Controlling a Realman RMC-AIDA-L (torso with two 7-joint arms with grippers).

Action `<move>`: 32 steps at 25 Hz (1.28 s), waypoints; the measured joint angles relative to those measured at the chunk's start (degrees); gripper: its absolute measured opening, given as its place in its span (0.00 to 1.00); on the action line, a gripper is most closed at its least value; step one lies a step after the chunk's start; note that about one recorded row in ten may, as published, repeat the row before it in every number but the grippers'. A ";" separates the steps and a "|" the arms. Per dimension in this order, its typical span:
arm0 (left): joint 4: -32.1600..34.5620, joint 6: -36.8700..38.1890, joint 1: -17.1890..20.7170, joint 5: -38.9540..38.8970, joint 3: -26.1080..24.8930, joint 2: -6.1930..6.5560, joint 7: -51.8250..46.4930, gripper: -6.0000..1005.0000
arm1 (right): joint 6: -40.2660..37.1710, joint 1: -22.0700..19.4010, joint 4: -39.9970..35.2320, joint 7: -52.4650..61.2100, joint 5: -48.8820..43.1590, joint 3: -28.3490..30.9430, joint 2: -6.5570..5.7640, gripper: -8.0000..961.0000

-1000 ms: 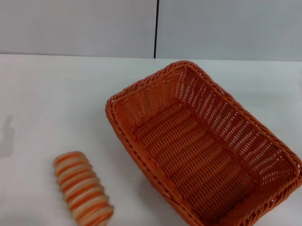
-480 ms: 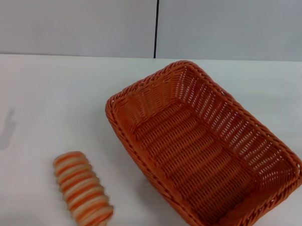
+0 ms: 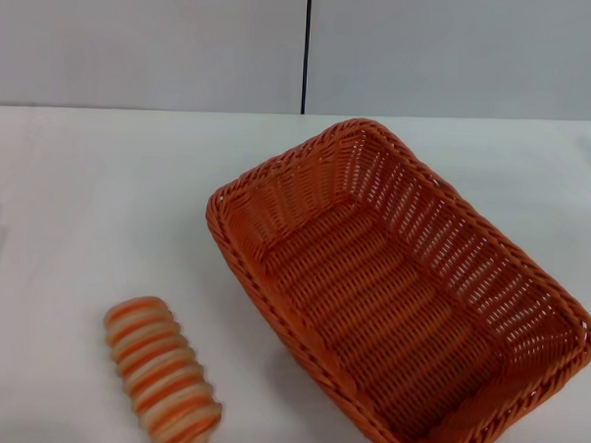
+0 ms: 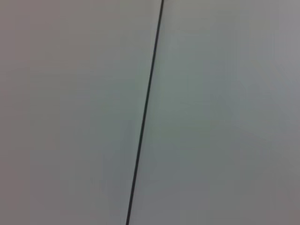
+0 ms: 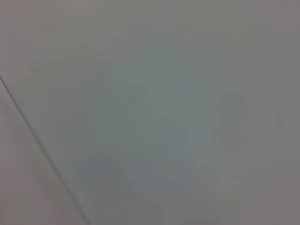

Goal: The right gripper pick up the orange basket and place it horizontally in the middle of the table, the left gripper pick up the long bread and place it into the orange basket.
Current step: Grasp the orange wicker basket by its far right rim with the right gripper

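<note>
orange basket (image 3: 400, 295) angled, reaching table (image 3: 80, 202) front-right edge, long bread (image 3: 161, 373) front-left, grippers unseen

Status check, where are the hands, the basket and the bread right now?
Both hands out of sight. Basket empty, lying at an angle on the table. Bread on the table, to its left. Nothing in the way.

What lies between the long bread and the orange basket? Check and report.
Nothing visible. Only bare table separates the long bread, near the front left, from the orange basket, which sits diagonally at centre-right. Neither gripper is in view.
</note>
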 joint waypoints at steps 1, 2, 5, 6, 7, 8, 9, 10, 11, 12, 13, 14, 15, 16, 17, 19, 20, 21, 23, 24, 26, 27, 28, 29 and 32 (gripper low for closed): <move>0.00 0.00 0.00 0.00 0.00 0.00 0.00 0.72 | 0.00 0.00 0.00 0.00 0.00 0.00 0.00 0.60; 0.02 -0.04 -0.40 0.00 -0.48 0.00 0.00 0.72 | 0.14 0.72 -1.62 3.24 -2.31 -1.15 -0.30 0.60; 0.45 -0.09 -1.29 0.00 -0.74 0.04 0.00 0.71 | 1.71 4.02 -5.12 14.71 -11.28 -6.96 -2.57 0.60; 0.45 -0.09 -1.29 0.00 -0.74 0.04 0.00 0.71 | 1.71 4.02 -5.12 14.71 -11.28 -6.96 -2.57 0.60; 0.59 -0.13 -1.54 0.00 -0.75 0.04 0.00 0.71 | 2.85 6.00 -5.05 19.87 -15.20 -9.75 -4.17 0.60; 0.67 -0.20 -1.82 0.00 -0.75 0.04 0.00 0.71 | 3.44 7.10 -4.64 21.90 -16.80 -10.70 -4.95 0.60; 0.73 -0.27 -2.04 0.00 -0.76 0.05 0.00 0.71 | 3.44 7.10 -4.64 21.90 -16.80 -10.70 -4.95 0.60; 0.77 -0.49 -2.37 0.00 -0.78 0.06 0.00 0.71 | 5.08 9.51 -3.02 25.25 -19.47 -11.88 -6.47 0.60; 0.79 -0.65 -2.48 0.00 -0.78 0.07 0.00 0.71 | 5.94 10.55 -2.22 26.50 -20.53 -12.08 -6.97 0.60; 0.79 -0.65 -2.48 0.00 -0.78 0.07 0.00 0.71 | 6.60 11.43 -1.50 27.42 -21.39 -12.20 -7.35 0.60; 0.79 -0.90 -2.58 0.00 -0.79 0.07 0.00 0.71 | 7.31 12.38 -0.72 28.37 -22.44 -12.28 -7.67 0.60; 0.79 -1.06 -2.63 0.00 -0.79 0.08 0.00 0.71 | 7.31 12.38 -0.72 28.37 -22.44 -12.28 -7.67 0.60; 0.79 -1.25 -2.66 0.00 -0.79 0.08 0.00 0.71 | 8.43 14.18 1.08 29.50 -24.24 -12.34 -8.03 0.60; 0.79 -1.25 -2.66 0.00 -0.79 0.08 0.00 0.71 | 9.09 15.14 2.15 29.88 -25.01 -12.42 -8.11 0.60; 0.79 -1.38 -2.73 0.00 -0.79 0.09 -0.01 0.71 | 9.09 15.14 2.15 29.88 -25.01 -12.42 -8.11 0.60; 0.79 -1.50 -2.92 0.00 -0.82 0.09 -0.02 0.71 | 10.01 17.05 4.31 30.60 -26.72 -12.74 -8.22 0.60; 0.80 -1.65 -3.06 -0.01 -0.86 0.09 -0.03 0.71 | 10.12 18.80 6.32 30.98 -28.55 -13.62 -8.22 0.60; 0.80 -1.65 -3.06 -0.01 -0.86 0.09 -0.03 0.71 | 10.12 18.80 6.32 30.98 -28.55 -13.62 -8.22 0.60; 0.79 -1.99 -3.26 0.00 -0.88 0.09 -0.04 0.71 | 9.73 20.51 8.85 31.18 -30.55 -15.12 -8.20 0.60; 0.79 -2.23 -3.33 -0.01 -0.88 0.08 -0.04 0.71 | 9.44 21.43 10.23 31.28 -31.49 -15.82 -8.18 0.60; 0.79 -2.73 -3.39 0.00 -0.88 0.08 -0.05 0.71 | 8.80 22.94 12.08 31.47 -33.41 -16.52 -8.13 0.60; 0.79 -2.73 -3.39 0.00 -0.88 0.08 -0.05 0.71 | 8.38 23.67 12.67 31.61 -34.43 -16.68 -8.02 0.60; 0.79 -3.42 -3.41 0.00 -0.90 0.08 -0.06 0.71 | 7.88 24.38 13.05 31.75 -35.61 -16.74 -7.87 0.60; 0.79 -3.70 -3.41 -0.01 -0.92 0.08 -0.06 0.71 | 7.51 24.91 13.42 31.85 -36.48 -16.76 -7.78 0.60; 0.79 -4.13 -3.32 0.00 -0.95 0.08 -0.07 0.71 | 6.14 27.19 15.82 32.02 -38.47 -16.92 -7.53 0.60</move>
